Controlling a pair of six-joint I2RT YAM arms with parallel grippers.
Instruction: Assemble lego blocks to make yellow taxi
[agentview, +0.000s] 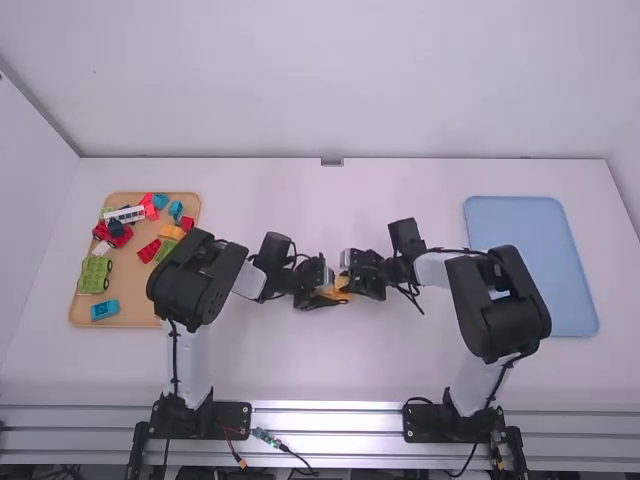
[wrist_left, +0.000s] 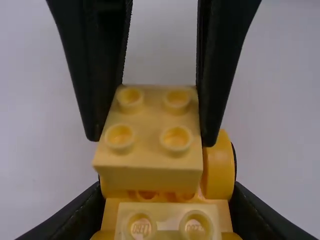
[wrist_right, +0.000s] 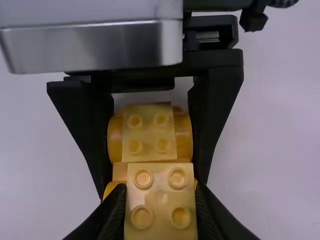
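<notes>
Near the table's middle, my left gripper (agentview: 316, 288) and my right gripper (agentview: 362, 278) face each other over yellow parts (agentview: 342, 285). In the left wrist view my left gripper (wrist_left: 167, 189) is shut on an orange-yellow wheeled base (wrist_left: 218, 167), which carries a pale yellow block (wrist_left: 168, 224) at one end. The right gripper's dark fingers (wrist_left: 220, 65) clasp a second pale block (wrist_left: 147, 135) at the base's other end. In the right wrist view my right gripper (wrist_right: 160, 192) is shut on this block (wrist_right: 160, 202); whether it is seated on the base, I cannot tell.
An orange-tan tray (agentview: 136, 316) with a green vehicle (agentview: 94, 275), a blue block (agentview: 105, 309) and several red, blue and yellow pieces lies at the left. At the right, a light blue tray (agentview: 530, 222) sits partly beneath the right arm.
</notes>
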